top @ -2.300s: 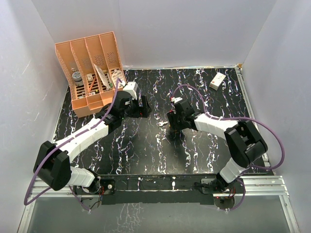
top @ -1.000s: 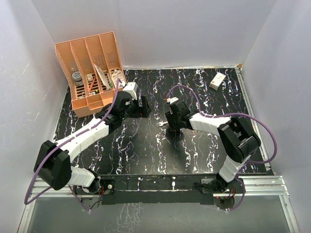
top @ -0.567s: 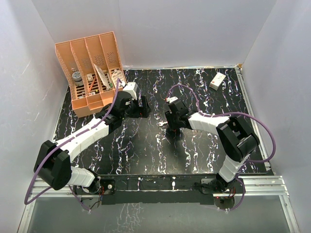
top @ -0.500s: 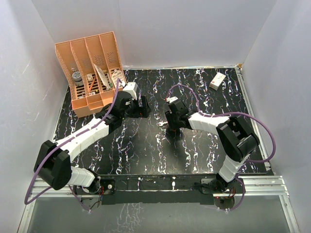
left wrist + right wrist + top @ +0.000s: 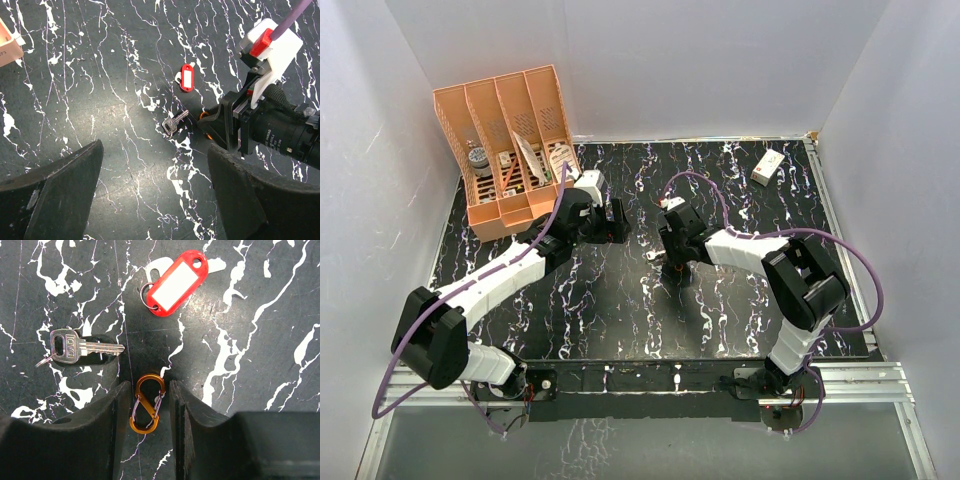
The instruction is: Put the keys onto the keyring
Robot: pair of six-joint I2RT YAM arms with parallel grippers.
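Observation:
The keyring [image 5: 146, 404], a gold-orange figure-eight loop, lies flat on the black marbled table between the fingers of my right gripper [image 5: 147, 392]. The jaws stand narrowly open round it, with a thin gap on the right side. The silver key [image 5: 82, 349] lies just to the left of the fingertips. The red-tagged key [image 5: 175, 282] lies farther ahead. In the left wrist view the red key [image 5: 186, 77] and silver key [image 5: 172, 123] lie beside the right gripper [image 5: 220, 122]. My left gripper [image 5: 155, 190] is wide open and empty, hovering over the table [image 5: 590, 300].
An orange desk organizer [image 5: 505, 150] holding small items stands at the back left, close behind the left arm. A white box with a red mark [image 5: 768, 166] lies at the back right. White walls enclose the table on three sides.
My right gripper has shifted a little to the left, toward the silver key and the left gripper. The left arm has barely moved.

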